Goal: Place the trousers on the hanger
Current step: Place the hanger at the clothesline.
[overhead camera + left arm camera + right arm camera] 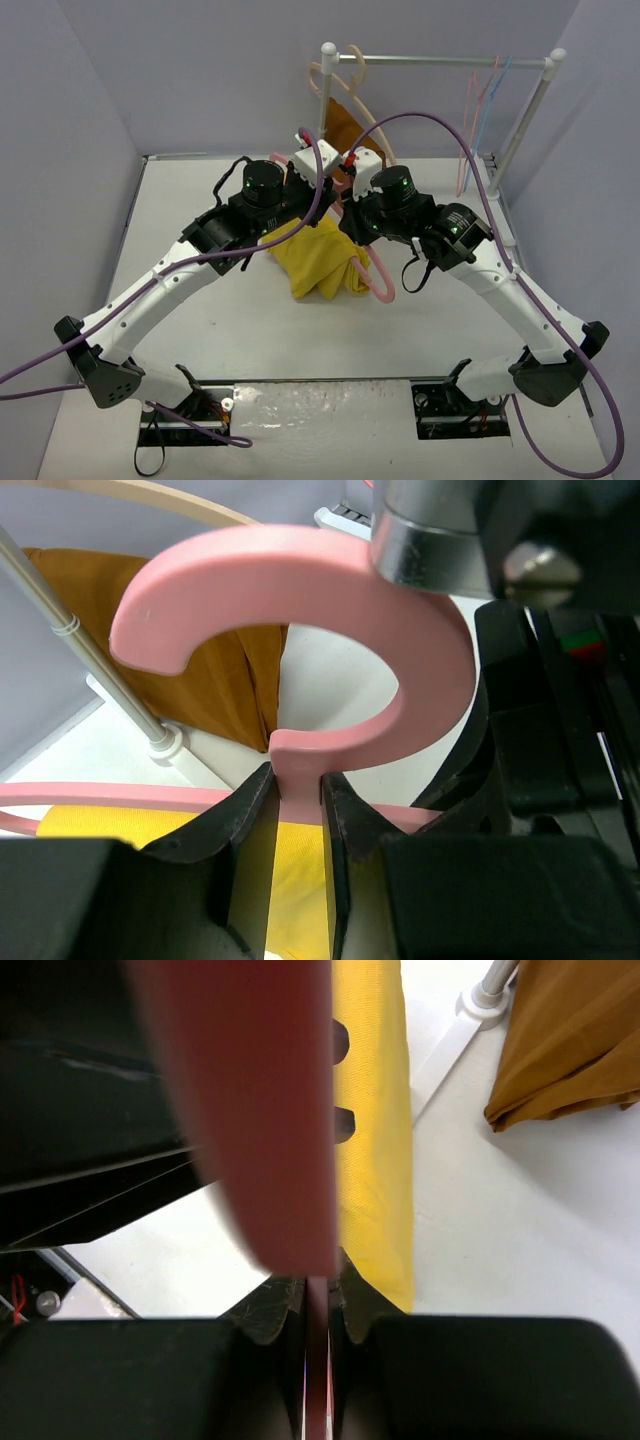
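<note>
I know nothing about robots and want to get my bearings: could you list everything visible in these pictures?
trousers: one, bright yellow, bunched at the hanger, mid-table
hanger: one, pink, with the trousers, gripped by both grippers
rack: one, metal rod on white posts, table's far edge
thick hanger: one, beige, rack's left end
cloth: one, rust-brown, hanging under the thick hanger
thin pink hanger: one, rack's right end
light blue hanger: one, beside it
table: one, white
cables: two, purple, looping off the arms
arms: two, white and black, near edge
left gripper: black, shut on the hanger's neck
right gripper: black, shut on the hanger
</note>
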